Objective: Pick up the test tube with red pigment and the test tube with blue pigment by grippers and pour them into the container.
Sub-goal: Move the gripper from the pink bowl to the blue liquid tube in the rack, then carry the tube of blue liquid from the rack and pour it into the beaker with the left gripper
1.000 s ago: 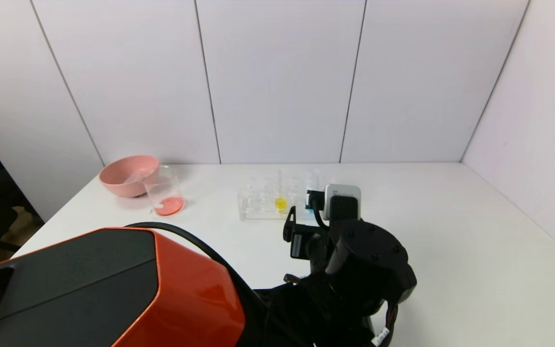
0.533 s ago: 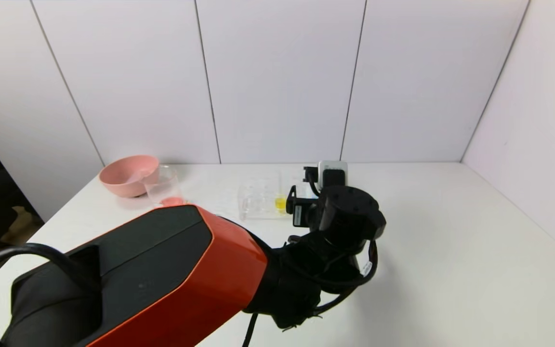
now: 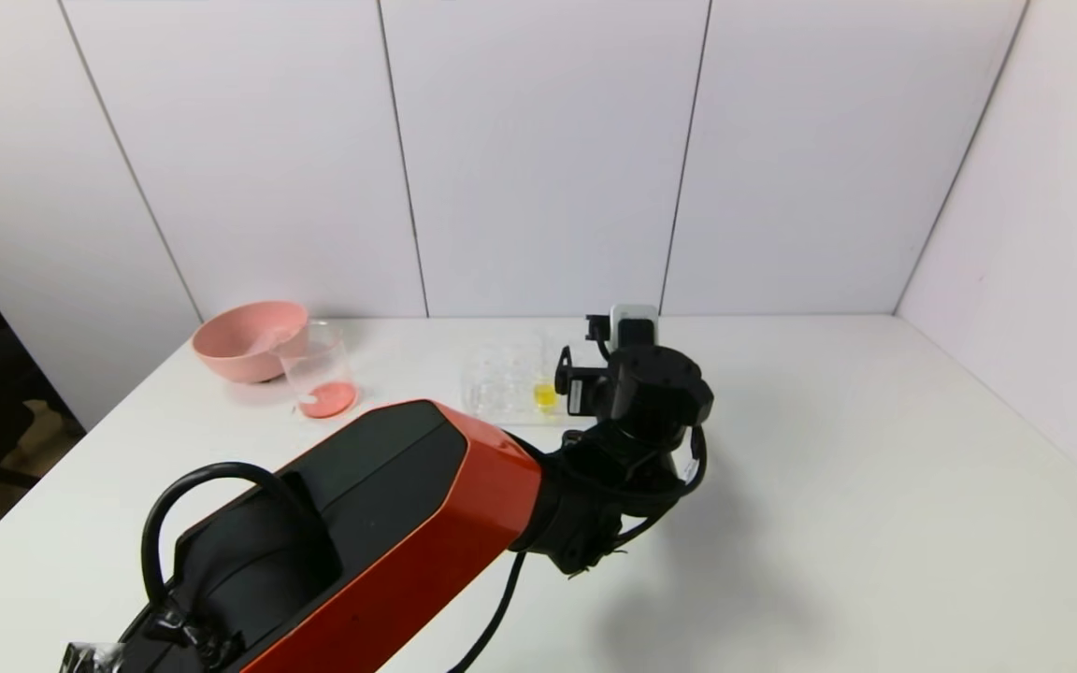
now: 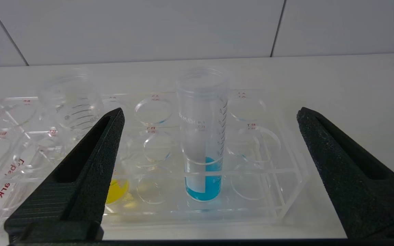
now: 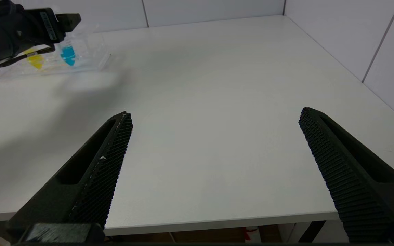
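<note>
The test tube with blue pigment (image 4: 202,136) stands upright in a clear rack (image 4: 286,177). My left gripper (image 4: 209,112) is open, level with the tube, one finger on each side, and touches nothing. In the head view the left wrist (image 3: 637,374) hides the blue tube. No tube with red pigment shows. The container (image 3: 319,369), a clear beaker, stands left of the rack with red liquid at its bottom. My right gripper (image 5: 214,114) is open and empty over the table's near right edge, out of the head view.
A tube with yellow liquid (image 4: 116,189) stands in the rack (image 3: 501,388). A pink bowl (image 3: 249,338) sits behind the beaker. The white table (image 3: 875,467) has walls behind and to the right.
My left arm has stretched forward from the table's near side to the rack. Its gripper has moved away from me to the rack's right end. Beaker and bowl have not moved.
</note>
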